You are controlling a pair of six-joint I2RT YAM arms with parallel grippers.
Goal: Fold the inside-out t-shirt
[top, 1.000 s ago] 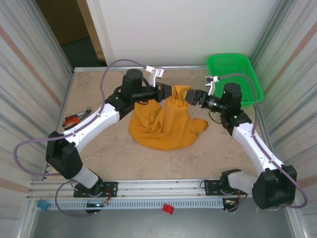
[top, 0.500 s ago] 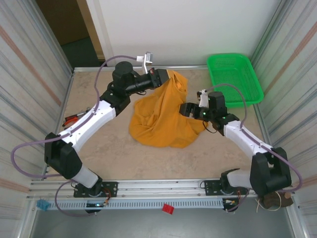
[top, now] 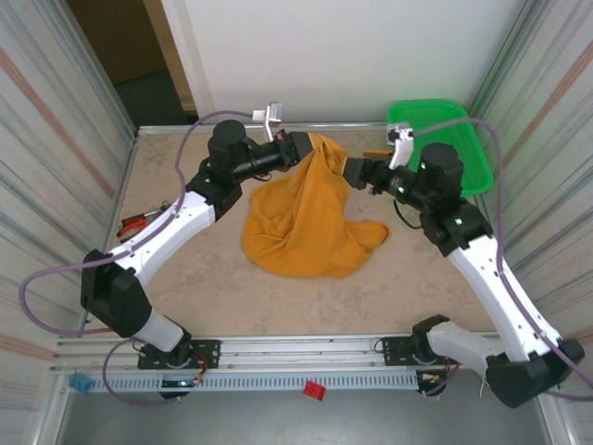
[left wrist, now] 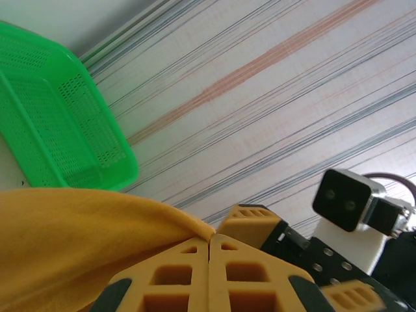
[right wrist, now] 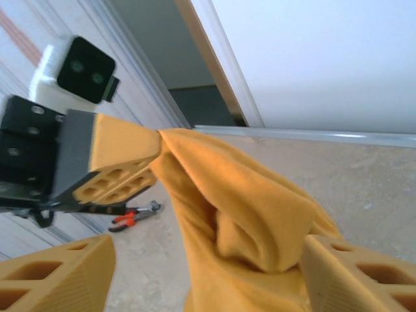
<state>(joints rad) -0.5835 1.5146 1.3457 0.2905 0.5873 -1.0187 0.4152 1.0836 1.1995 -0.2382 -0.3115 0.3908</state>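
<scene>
The mustard inside-out t-shirt point(top: 304, 222) hangs bunched from my left gripper point(top: 303, 146), its lower part heaped on the table. The left gripper point(left wrist: 209, 242) is shut on the shirt's top edge point(left wrist: 97, 227), pinched at the fingertips. My right gripper point(top: 356, 173) is just right of that raised peak, at about the same height. In the right wrist view its jaws point(right wrist: 205, 260) stand wide apart, open, with a thick fold of the shirt point(right wrist: 247, 214) between them. The right-hand finger point(right wrist: 354, 276) touches the cloth. No print or label shows.
A green plastic basket point(top: 428, 105) stands at the back right corner, behind the right arm, and shows again in the left wrist view point(left wrist: 58, 123). Red-handled pliers point(top: 141, 221) lie at the table's left edge. Striped walls close in both sides.
My right arm rose from low beside the shirt's right side to the raised peak, and its jaws have narrowed somewhat around a fold. The left gripper keeps its hold, now a little higher.
</scene>
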